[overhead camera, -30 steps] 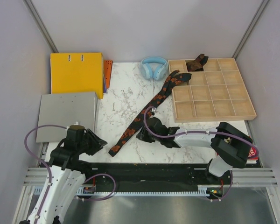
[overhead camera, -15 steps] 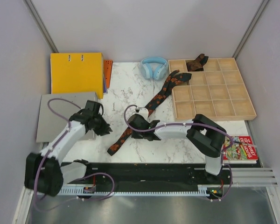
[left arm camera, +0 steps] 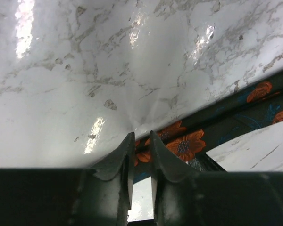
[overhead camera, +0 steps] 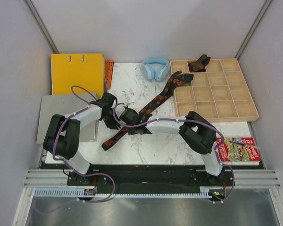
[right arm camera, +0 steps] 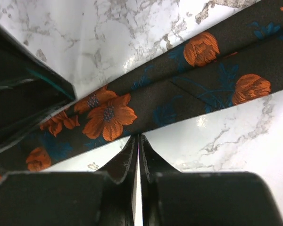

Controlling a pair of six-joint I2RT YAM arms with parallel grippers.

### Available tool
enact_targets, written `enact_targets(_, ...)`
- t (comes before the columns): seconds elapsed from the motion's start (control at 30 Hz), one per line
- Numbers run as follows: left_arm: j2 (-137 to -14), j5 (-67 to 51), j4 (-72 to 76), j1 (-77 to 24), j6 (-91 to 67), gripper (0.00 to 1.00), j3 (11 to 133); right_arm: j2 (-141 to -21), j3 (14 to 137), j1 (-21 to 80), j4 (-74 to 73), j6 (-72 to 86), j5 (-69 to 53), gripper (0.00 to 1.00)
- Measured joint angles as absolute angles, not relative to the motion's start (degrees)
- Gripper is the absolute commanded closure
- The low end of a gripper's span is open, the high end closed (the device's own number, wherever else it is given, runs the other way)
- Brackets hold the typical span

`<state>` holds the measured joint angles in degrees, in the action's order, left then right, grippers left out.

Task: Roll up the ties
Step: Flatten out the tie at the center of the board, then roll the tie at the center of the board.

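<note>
The black tie with orange flowers (overhead camera: 158,99) lies flat as a long diagonal strip, from the tray corner down to the lower left. It crosses the right wrist view (right arm camera: 179,89) and shows in the left wrist view (left arm camera: 188,143). My left gripper (overhead camera: 112,120) (left arm camera: 140,136) sits over its lower part, with its jaws a narrow gap apart at the tie's far edge. My right gripper (overhead camera: 124,117) (right arm camera: 137,137) is shut, with its tips touching the tie's near edge, close beside the left one. The dark brown tie (overhead camera: 198,63) lies bunched in a back compartment of the tray.
A wooden compartment tray (overhead camera: 217,117) stands at the right. Light-blue headphones (overhead camera: 155,68) lie at the back. A yellow binder (overhead camera: 78,73) and a grey board (overhead camera: 66,115) are at the left. A colourful book (overhead camera: 238,150) lies at the front right.
My left arm moved a short way toward the back, to the tie. My right gripper slid up-left along the tie, and the tie's lower end shifted left.
</note>
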<state>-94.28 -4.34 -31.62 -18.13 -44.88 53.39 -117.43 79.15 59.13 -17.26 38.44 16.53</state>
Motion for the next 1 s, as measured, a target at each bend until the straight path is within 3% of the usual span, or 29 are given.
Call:
enact_targets(0.1,-89.3,-2.9,-32.2,-17.9,-44.6,0.51,51.8,-115.7,77.1,59.1,-17.4,36.9,16.1,0.87)
enact_targets(0.2,-79.5,-0.8,-33.6,-16.8,-44.7,0.44,49.3,-111.7,72.4,59.2,-18.6,36.4,13.9,0.84)
enact_targets(0.57,-32.6,9.6,-43.4,-15.5,-58.6,0.48,27.6,-102.0,65.6,60.3,-16.0,38.8,2.5,0.8)
enact_targets(1.0,-33.6,11.5,-47.2,-16.8,-67.7,0.63,21.6,-102.0,64.4,60.3,-14.2,42.0,0.6,0.8)
